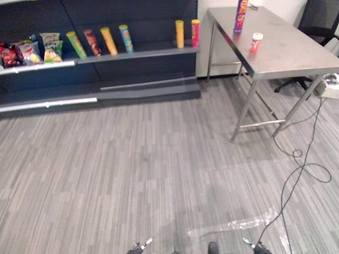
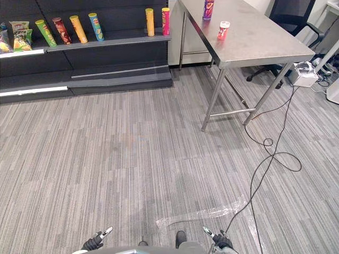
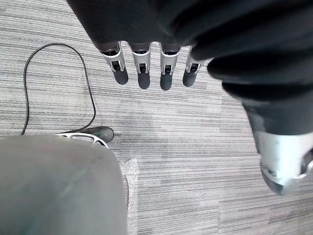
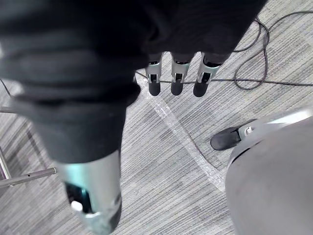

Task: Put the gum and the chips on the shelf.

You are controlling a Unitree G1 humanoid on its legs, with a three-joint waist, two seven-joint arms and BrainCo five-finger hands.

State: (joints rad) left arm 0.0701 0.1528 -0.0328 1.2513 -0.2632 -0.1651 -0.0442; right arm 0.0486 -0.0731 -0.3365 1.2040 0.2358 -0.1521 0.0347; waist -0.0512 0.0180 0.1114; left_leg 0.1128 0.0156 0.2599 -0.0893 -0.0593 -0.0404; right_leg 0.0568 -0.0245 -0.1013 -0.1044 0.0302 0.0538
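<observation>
Hanging low, fingers straight and apart, holding nothing: left hand (image 3: 142, 73), right hand (image 4: 177, 81) | gum (image 1: 256, 42) and chips (image 1: 241, 16) stand upright on the table (image 1: 291, 50), well ahead and rightward, nearer the right hand | shelf (image 1: 137, 54) ahead-left.

Open floor (image 1: 132, 159) lies between the shelf (image 1: 153, 48) and the table (image 1: 296, 53). On the shelf's ledge a bare stretch runs between the blue can (image 1: 125, 38) and the yellow can (image 1: 179, 33). Further left, other cans (image 1: 92, 43) and snack bags (image 1: 50, 46) crowd together. On the table, the tall can (image 1: 241, 16) and the small bottle (image 1: 256, 41) stand apart, with bare tabletop around them.
</observation>
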